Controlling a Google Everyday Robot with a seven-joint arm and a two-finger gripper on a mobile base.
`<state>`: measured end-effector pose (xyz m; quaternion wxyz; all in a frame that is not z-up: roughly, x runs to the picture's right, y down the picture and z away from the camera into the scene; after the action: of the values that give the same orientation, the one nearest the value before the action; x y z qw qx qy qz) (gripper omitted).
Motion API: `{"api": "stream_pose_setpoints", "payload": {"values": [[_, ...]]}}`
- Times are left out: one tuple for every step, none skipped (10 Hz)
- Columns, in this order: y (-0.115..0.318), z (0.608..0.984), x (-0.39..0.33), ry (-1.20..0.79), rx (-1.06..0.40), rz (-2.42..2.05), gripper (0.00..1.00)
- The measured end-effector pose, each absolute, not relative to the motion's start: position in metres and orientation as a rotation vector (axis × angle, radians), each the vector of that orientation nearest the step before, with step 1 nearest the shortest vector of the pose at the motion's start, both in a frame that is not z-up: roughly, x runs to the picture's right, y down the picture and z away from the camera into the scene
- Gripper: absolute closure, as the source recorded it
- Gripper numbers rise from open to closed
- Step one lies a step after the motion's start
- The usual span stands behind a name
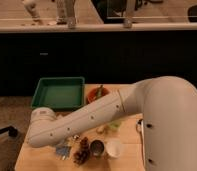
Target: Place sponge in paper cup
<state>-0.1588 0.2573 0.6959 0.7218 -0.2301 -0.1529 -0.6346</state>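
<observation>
A white paper cup (pixel 113 148) stands upright near the front edge of the wooden table (pixel 37 159), open side up. My arm (pixel 92 117) reaches from the right across the table to a joint at the left (pixel 42 127). The gripper (pixel 62 148) hangs below that joint, low over the table's front left, well left of the cup. A small blue-grey thing right at the gripper may be the sponge; I cannot tell whether it is held or lying on the table.
A green tray (pixel 59 93) sits at the table's back left. An orange bowl with green contents (pixel 98 93) is beside it. A dark metal cup (pixel 97 147) and a pine cone (pixel 83 151) stand between gripper and paper cup. A green item (pixel 113 125) lies under the arm.
</observation>
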Motion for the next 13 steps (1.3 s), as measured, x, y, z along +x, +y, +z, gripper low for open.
{"api": "stream_pose_setpoints", "payload": {"values": [[0.257, 0.696, -0.154, -0.337, -0.514, -1.391, 0.82], [0.257, 0.696, -0.151, -0.338, -0.516, -1.385, 0.82], [0.257, 0.696, -0.146, -0.335, -0.521, -1.375, 0.82], [0.257, 0.696, -0.142, -0.336, -0.522, -1.365, 0.82], [0.256, 0.695, -0.136, -0.332, -0.523, -1.356, 0.82], [0.254, 0.693, -0.133, -0.329, -0.523, -1.349, 0.82], [0.252, 0.691, -0.129, -0.322, -0.523, -1.342, 0.82], [0.249, 0.687, -0.125, -0.313, -0.520, -1.334, 0.82], [0.245, 0.685, -0.120, -0.303, -0.520, -1.327, 0.82], [0.240, 0.681, -0.113, -0.290, -0.521, -1.319, 0.82], [0.237, 0.678, -0.108, -0.281, -0.525, -1.316, 0.82], [0.234, 0.677, -0.103, -0.276, -0.528, -1.311, 0.82], [0.232, 0.677, -0.097, -0.271, -0.535, -1.304, 0.82]]}}
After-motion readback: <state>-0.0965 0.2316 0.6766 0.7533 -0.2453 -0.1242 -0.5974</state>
